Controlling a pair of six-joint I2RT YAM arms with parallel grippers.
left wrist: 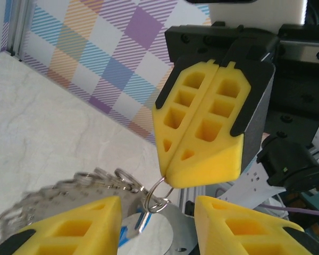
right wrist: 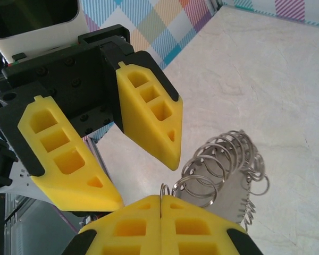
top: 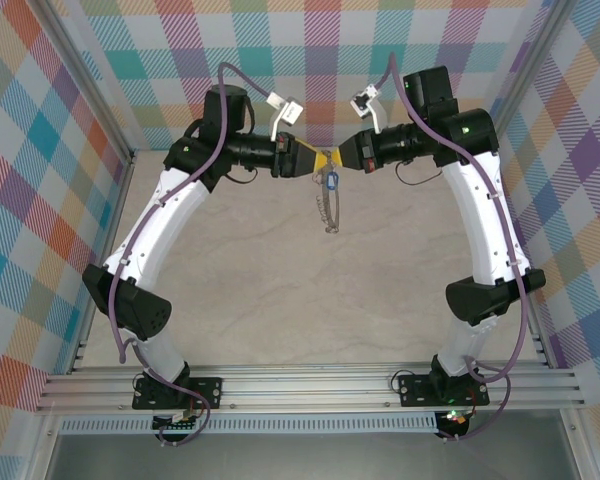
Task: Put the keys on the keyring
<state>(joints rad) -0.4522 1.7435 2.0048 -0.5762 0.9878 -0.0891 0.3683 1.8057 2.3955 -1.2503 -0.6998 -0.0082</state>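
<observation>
Keyring (top: pixel 327 208) hangs below the right gripper (left wrist: pixel 173 178), whose jaws are pinched together on one thin rim loop. Left gripper (right wrist: pixel 146 183) faces it, jaws apart, empty. Expect light, stiff, slippery wire that swings; take the key (top: pixel 329 181), just below the right gripper, by its blue tag.

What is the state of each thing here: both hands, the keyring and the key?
keyring: hangs in the air below the two hands.
right hand: shut, pinching a thin wire loop at the keyring's top.
left hand: open, fingers apart on either side of the keyring.
key: its blue tag sits by the keyring's top; threaded or not, cannot tell.
</observation>
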